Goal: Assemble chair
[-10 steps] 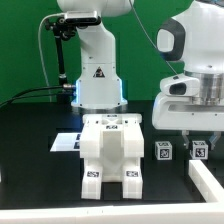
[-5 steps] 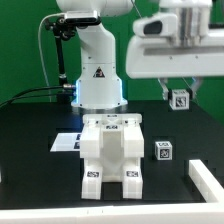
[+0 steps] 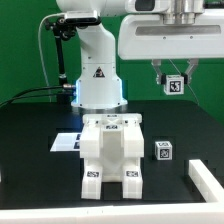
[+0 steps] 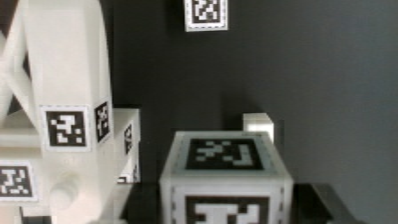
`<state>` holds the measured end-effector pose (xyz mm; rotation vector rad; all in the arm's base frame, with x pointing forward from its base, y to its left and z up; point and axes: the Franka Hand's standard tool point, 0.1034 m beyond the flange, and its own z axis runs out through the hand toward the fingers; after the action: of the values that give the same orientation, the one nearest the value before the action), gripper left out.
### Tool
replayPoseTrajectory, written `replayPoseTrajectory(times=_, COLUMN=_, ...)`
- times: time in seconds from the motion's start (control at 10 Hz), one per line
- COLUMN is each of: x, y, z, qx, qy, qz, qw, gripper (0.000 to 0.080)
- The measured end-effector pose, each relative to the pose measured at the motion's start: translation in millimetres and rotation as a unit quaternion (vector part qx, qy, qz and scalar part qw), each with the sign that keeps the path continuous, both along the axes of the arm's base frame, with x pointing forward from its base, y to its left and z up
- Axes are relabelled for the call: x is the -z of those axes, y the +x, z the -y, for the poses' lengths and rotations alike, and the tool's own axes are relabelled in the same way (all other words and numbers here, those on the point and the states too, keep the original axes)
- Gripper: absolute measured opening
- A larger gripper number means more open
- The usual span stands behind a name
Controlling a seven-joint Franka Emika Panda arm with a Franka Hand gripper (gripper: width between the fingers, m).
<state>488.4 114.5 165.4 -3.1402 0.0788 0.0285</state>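
The scene is a black table [image 3: 40,185] before a green backdrop [image 3: 25,45], with the white robot base [image 3: 97,75] standing at the far middle. High over the table, toward the exterior view's right, the claw [image 3: 176,80] is closed on a small tagged cube [image 3: 176,87]. Its two fingers press the cube from both sides, and the cube hangs free in the air, touching nothing else. In the wrist view, what we take for the same cube [image 4: 222,165] sits very near to the camera and shows two of its tags. This is what has just changed: one second ago the claw was low at the table on that side, around this cube. Half a second ago it was already rising with it, and now it is higher again. The place where the cube was lying is bare now. Lower in the picture a second cube [image 3: 163,152] rests on the table, in the same place as before. Near the picture's edge we see a white slab [image 3: 205,178], only partly in view. The chair [image 3: 112,150] stands in the middle of the table, in front of the robot base and well apart from the claw, and it has not moved. Beside it, on the exterior view's left, lies the marker board [image 3: 66,143]. We judge that the pick has succeeded and the carrying begins; where the cube must go we cannot tell from here.
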Motion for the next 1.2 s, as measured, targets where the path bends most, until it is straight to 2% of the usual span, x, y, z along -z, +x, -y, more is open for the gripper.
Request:
replayPoseTrajectory(times=0.1, x=1.2, y=0.2, z=2.1, qx=0.000, qy=-0.001, qz=-0.001, qw=1.000, gripper=0.0284)
replayPoseTrajectory(times=0.2, x=9.0, y=5.6, z=19.2, qx=-0.033, qy=-0.004, qz=0.001, qw=0.999, gripper=0.0284)
replayPoseTrajectory(times=0.4, x=1.2, y=21.9, z=46.2, qx=-0.072, qy=-0.003, qz=0.009, qw=0.997, gripper=0.0284)
replayPoseTrajectory(times=0.6, x=7.9, y=35.8, z=68.1, qx=-0.087, qy=-0.010, qz=0.016, qw=0.996, gripper=0.0284)
replayPoseTrajectory(times=0.7, x=12.7, y=37.9, z=73.9, qx=-0.085, qy=-0.013, qz=0.018, qw=0.996, gripper=0.0284)
replayPoseTrajectory(times=1.1, x=14.8, y=36.2, z=72.3, qx=-0.084, qy=-0.011, qz=0.016, qw=0.996, gripper=0.0284)
replayPoseTrajectory(times=1.2, x=18.8, y=32.6, z=80.0, qx=-0.080, qy=-0.009, qz=0.006, qw=0.997, gripper=0.0284)
